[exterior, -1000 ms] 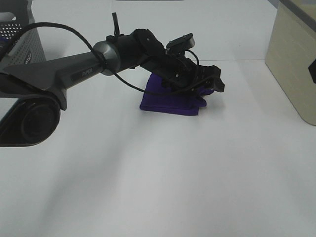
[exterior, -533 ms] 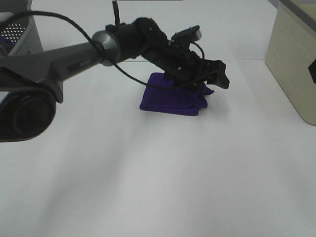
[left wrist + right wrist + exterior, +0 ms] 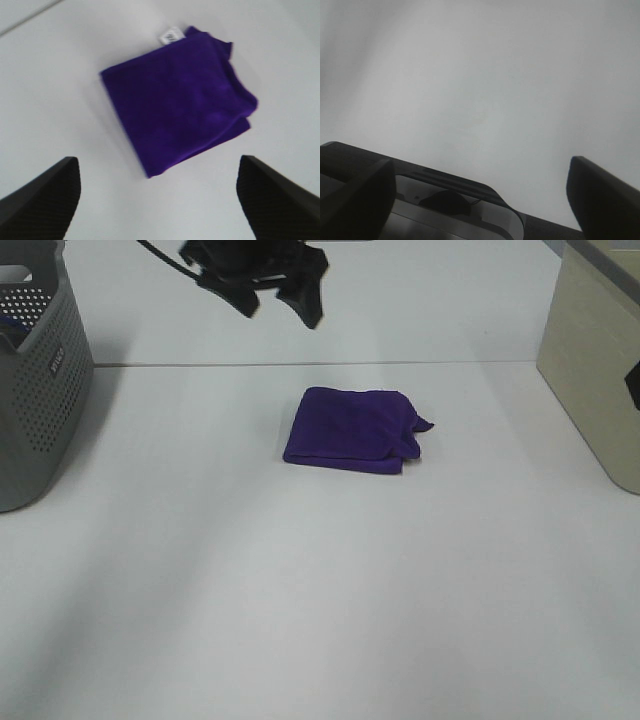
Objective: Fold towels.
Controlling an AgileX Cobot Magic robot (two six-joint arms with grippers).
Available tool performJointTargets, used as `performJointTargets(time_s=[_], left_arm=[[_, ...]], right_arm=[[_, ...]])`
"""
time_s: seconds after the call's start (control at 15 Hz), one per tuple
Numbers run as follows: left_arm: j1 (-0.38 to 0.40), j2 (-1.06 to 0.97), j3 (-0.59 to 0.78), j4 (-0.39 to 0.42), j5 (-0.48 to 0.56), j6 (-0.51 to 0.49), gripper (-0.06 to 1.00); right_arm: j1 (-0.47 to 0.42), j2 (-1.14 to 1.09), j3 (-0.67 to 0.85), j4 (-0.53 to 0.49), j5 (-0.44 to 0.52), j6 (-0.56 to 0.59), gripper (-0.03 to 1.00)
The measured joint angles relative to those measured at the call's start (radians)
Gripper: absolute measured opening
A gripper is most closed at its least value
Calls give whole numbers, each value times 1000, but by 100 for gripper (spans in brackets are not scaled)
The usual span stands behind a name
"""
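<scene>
Folding looks finished: towel (image 3: pixel 352 430) lies compact at centre frame, left gripper (image 3: pixel 268 292) above, jaws apart and empty; right gripper's (image 3: pixel 480 200) jaws apart too.

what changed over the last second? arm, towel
The left gripper lifted off the towel and pulled up and back toward the far left of the table, fingers open and empty. It was down at the towel's right edge before. The towel stays folded in the same spot; the grey basket is now unobstructed.
</scene>
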Motion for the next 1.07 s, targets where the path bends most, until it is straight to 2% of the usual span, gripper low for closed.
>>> performJointTargets(time_s=[0.2,0.4,0.53,0.6,0.73,0.87,1.07], left_arm=[[81,-93,0,131,6,-117,78],[199,-205,18,168,7,-174,78],[268,-304,114,182,7,-176,78],[359,-465,311,215,7,-162,78],[427,-669,553,223,7,-130,78],[457,-912,824,226,6,-123,78],[459,-1310,1225,243,-26,-134,78]], right_arm=[[0,0,-14,-3,0,8,90],[0,0,-68,-65,0,71,90],[0,0,-85,-118,-1,101,90],[0,-15,-86,-134,-1,122,90],[0,-74,-86,-138,0,122,90],[0,-172,-87,-150,0,122,90],[0,-398,-55,-156,-3,92,90]])
